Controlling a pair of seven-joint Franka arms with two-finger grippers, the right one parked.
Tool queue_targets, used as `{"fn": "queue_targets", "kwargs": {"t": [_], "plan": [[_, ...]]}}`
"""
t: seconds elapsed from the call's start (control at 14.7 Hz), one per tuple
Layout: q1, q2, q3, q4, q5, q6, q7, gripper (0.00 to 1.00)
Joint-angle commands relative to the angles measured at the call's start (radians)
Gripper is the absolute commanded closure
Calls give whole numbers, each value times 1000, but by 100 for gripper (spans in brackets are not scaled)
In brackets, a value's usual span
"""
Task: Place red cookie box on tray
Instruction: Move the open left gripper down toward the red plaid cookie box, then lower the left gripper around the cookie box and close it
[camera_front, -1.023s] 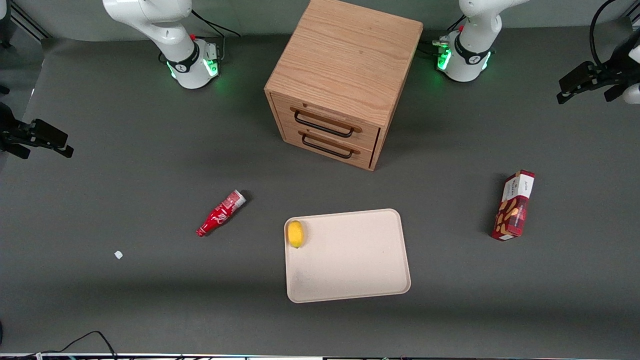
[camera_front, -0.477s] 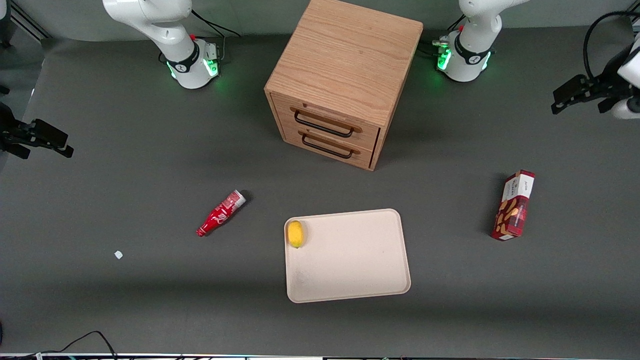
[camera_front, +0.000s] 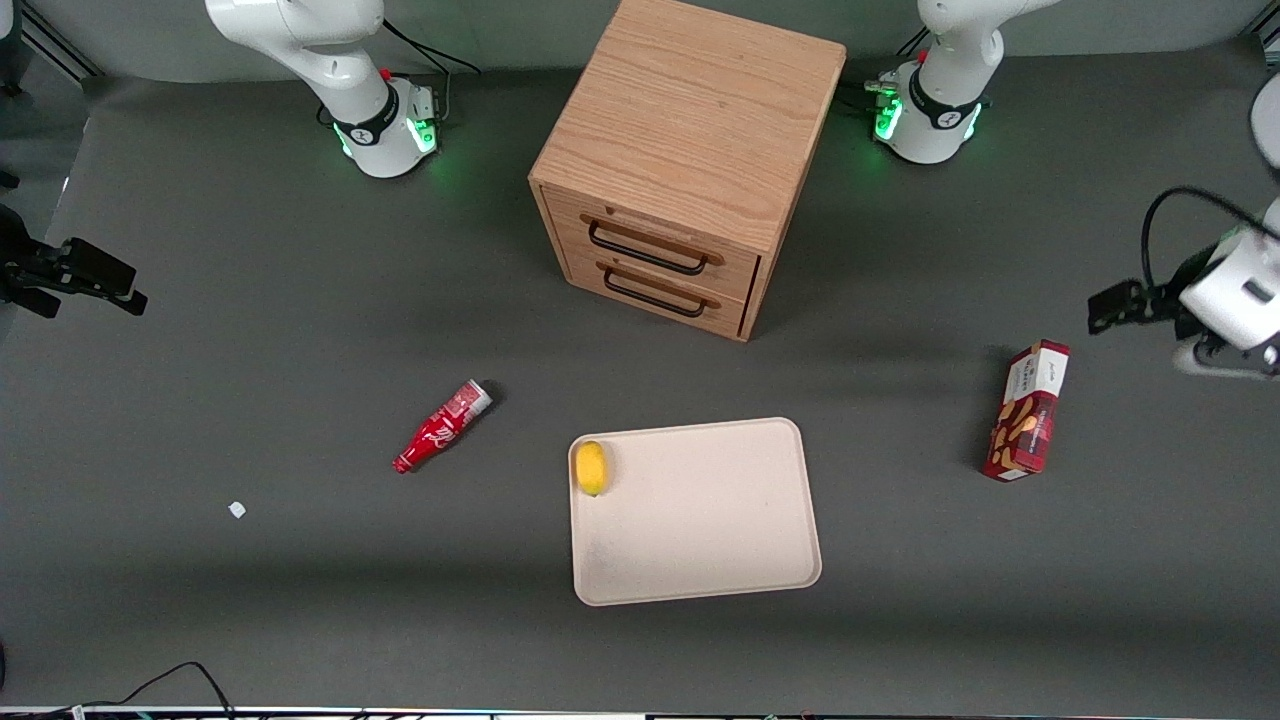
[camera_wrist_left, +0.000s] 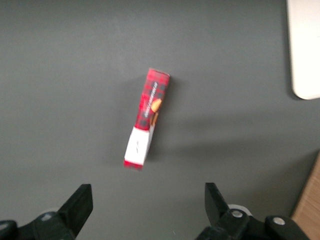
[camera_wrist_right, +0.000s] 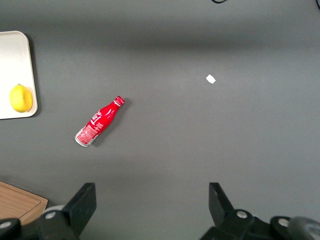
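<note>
The red cookie box (camera_front: 1027, 410) lies flat on the grey table toward the working arm's end, its white end panel farthest from the front camera. It also shows whole in the left wrist view (camera_wrist_left: 147, 122). The cream tray (camera_front: 700, 520) lies nearer the table's middle, well apart from the box; one rounded corner of the tray (camera_wrist_left: 305, 50) shows in the left wrist view. My left gripper (camera_front: 1112, 305) hangs in the air above the table, a little farther from the front camera than the box. The gripper (camera_wrist_left: 147, 207) is open, with nothing between its fingers.
A yellow lemon (camera_front: 591, 467) rests in one corner of the tray. A wooden two-drawer cabinet (camera_front: 680, 170) stands mid-table. Toward the parked arm's end lie a red soda bottle (camera_front: 441, 427) and a small white scrap (camera_front: 237, 510).
My left gripper has come down and moved nearer the front camera, closing in on the red cookie box. The box, tray and other things have not moved.
</note>
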Motion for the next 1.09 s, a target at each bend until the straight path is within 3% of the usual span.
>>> {"fn": "queue_targets", "kwargs": {"t": [0.0, 0.55, 1.02], "plan": [[-5, 67, 18, -53, 22, 138, 66, 0], [-14, 164, 44, -295, 33, 560, 119, 0], [-19, 229, 73, -391, 102, 754, 120, 0]]}}
